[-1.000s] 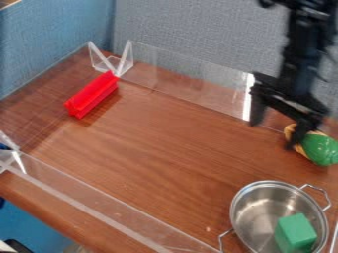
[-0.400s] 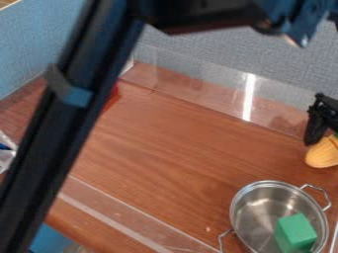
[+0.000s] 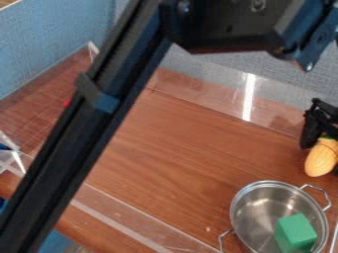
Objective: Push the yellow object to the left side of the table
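Observation:
The yellow object (image 3: 321, 158), a small toy corn cob, lies at the far right edge of the table (image 3: 185, 148), partly cut off by the frame. My gripper (image 3: 325, 136) hangs just above and behind it, pointing down, its black fingers (image 3: 311, 125) apart and empty. Whether they touch the corn cannot be told. The arm's dark links cross the picture from top right to bottom left and hide much of the table's left part.
A steel pot (image 3: 262, 212) with a green cube (image 3: 295, 234) inside stands at the front right, just in front of the corn. Low clear acrylic walls (image 3: 211, 84) edge the table. Only a red speck (image 3: 69, 102) shows left of the arm.
The gripper has moved right and down, close over the corn. The arm has swung across the view and now covers the red block and the left of the table.

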You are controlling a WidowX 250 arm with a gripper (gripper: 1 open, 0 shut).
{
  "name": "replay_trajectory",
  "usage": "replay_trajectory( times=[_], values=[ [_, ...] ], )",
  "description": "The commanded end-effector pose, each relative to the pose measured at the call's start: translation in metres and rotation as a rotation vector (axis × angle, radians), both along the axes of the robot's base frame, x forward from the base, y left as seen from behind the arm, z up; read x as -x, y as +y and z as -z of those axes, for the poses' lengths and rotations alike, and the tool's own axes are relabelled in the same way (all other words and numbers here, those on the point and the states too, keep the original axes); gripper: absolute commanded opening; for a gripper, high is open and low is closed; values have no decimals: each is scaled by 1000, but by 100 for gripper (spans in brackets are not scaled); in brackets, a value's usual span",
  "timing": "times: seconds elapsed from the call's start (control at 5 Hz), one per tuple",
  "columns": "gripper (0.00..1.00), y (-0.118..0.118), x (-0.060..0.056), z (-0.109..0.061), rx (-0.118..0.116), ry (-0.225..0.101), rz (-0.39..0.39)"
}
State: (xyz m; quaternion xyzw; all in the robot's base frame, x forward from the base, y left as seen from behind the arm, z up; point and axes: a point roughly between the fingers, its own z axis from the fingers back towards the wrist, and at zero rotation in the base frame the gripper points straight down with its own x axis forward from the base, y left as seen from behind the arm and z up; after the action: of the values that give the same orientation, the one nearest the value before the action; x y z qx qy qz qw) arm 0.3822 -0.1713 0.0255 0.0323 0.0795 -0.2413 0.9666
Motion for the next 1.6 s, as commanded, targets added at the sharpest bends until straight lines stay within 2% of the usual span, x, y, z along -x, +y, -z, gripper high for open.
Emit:
replay_trajectory(
  times=[0.0, 0.4, 0.8, 1.2, 1.4],
  values=[
    [0, 5, -10, -14, 14, -39, -17],
    [0, 15, -1, -11, -4, -21, -23],
    [0, 27, -9, -4, -16, -3, -131],
    [0, 48, 4, -31, -19, -2, -245],
    [0, 57, 8, -38, -20, 4, -302]
  ],
)
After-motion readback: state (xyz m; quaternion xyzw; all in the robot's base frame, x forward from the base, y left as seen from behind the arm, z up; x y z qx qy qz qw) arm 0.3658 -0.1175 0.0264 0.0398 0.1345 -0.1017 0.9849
